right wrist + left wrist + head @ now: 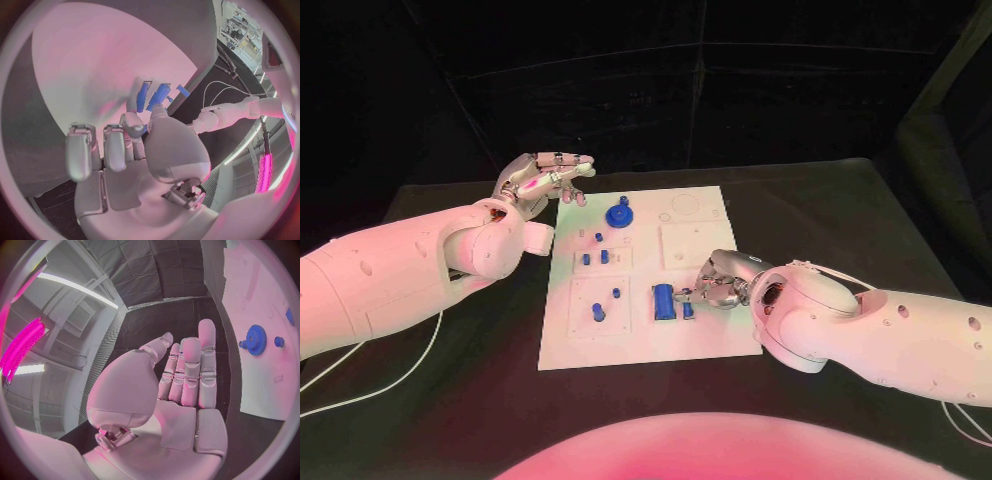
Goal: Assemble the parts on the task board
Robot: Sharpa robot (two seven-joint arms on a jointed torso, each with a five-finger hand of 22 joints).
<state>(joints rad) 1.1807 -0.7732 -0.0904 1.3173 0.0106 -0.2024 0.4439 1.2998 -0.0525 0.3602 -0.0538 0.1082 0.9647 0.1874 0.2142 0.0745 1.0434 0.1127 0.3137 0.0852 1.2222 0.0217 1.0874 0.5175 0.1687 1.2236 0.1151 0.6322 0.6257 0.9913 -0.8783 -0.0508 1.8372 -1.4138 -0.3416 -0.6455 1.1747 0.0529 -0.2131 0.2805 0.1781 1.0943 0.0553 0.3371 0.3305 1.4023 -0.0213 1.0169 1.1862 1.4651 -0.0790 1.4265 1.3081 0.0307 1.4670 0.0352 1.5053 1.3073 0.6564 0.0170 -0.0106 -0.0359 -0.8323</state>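
The white task board (pixel 711 335) lies in the middle of the table. A blue gear (pixel 620 213) stands near its far edge and also shows in the left wrist view (pixel 255 339). Small blue pegs (pixel 594 257) stand at mid-board, and two more blue parts (pixel 606 302) lie nearer the front left. My left hand (pixel 545 180) hovers open, fingers straight, above the board's far left corner. My right hand (pixel 718 285) is curled low over the board. Its fingertips (pixel 130 120) are at the ends of long blue parts (pixel 668 303) (pixel 159 95). None is pinched.
The black table (pixel 848 215) surrounds the board, with bare surface on the right and at the back. White cables (pixel 387 385) trail along the table under my left arm. The board's far right part holds pale empty recesses (pixel 689 245).
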